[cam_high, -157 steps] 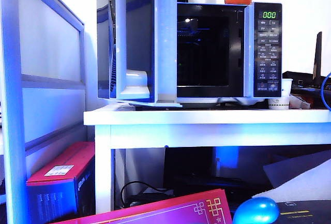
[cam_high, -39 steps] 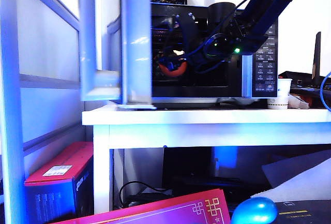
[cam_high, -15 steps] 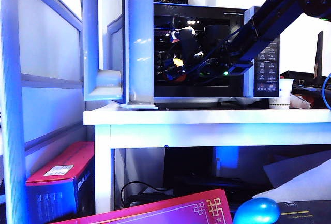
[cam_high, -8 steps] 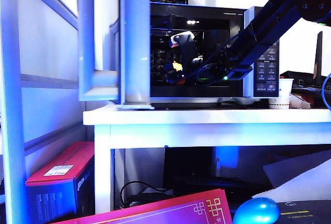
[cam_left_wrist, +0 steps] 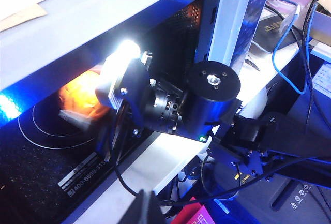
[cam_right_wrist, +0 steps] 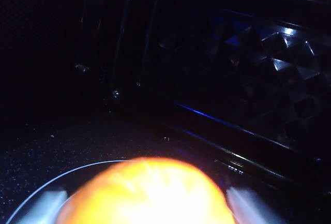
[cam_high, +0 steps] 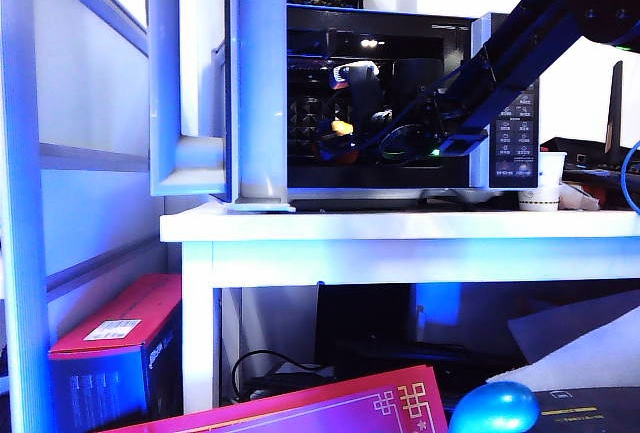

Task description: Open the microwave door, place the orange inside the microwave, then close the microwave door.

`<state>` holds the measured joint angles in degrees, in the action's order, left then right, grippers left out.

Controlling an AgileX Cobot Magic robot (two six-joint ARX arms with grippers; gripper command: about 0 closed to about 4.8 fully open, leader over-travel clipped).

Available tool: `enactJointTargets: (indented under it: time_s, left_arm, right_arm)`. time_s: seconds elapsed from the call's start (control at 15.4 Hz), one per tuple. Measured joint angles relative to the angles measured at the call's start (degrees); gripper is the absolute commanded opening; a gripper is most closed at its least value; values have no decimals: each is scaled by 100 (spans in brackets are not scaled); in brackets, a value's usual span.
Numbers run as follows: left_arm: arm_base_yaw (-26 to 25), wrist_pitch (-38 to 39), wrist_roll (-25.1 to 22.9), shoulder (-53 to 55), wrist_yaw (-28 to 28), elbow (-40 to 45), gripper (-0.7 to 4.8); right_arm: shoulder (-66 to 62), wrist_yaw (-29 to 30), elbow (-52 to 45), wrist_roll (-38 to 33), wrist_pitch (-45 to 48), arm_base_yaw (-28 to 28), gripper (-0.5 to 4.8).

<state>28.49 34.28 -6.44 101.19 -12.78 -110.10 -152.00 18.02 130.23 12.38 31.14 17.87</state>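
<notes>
The microwave (cam_high: 380,25) stands on a white table with its door (cam_high: 258,83) swung wide to the left, pale grey back showing. My right arm reaches in from the right. The right gripper (cam_high: 340,141) sits low in the cavity. In the right wrist view the orange (cam_right_wrist: 150,193) rests on the glass turntable, bright and blurred, between the right gripper's (cam_right_wrist: 145,206) pale fingers (cam_right_wrist: 44,206); a dark gap separates fruit and finger on one side. The left wrist view shows the orange (cam_left_wrist: 77,94) in the cavity. My left gripper (cam_left_wrist: 147,211) is shut and empty before the table edge.
The white table (cam_high: 400,225) also carries a paper cup (cam_high: 540,193). Below it stand a red box (cam_high: 110,343), a pink-red board (cam_high: 300,408) and a glossy blue egg-shaped thing (cam_high: 495,408). A pale frame post (cam_high: 20,203) runs up the left side. Cables hang at the right (cam_left_wrist: 282,53).
The right gripper has lately stayed at about the same place in the cavity, and its fingers have opened. The door stands slightly further left. The left arm does not show in the earlier frames.
</notes>
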Motion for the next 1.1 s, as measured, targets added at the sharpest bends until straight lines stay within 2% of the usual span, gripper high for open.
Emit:
enactJointTargets:
  time_s: [0.45,0.71,1.1]
  left_arm:
    - [-2,26,0,0,15,0,-3]
    - [7,55,0,-2,-7,-4,-3]
    - [7,68,0,-4,-4,-7,-3]
  right_arm:
    - [31,125,0,-20,-94,2,479]
    - [409,127,-7,-20,-734,2,479]
    - [774,127,-11,-7,-2212,0,479]
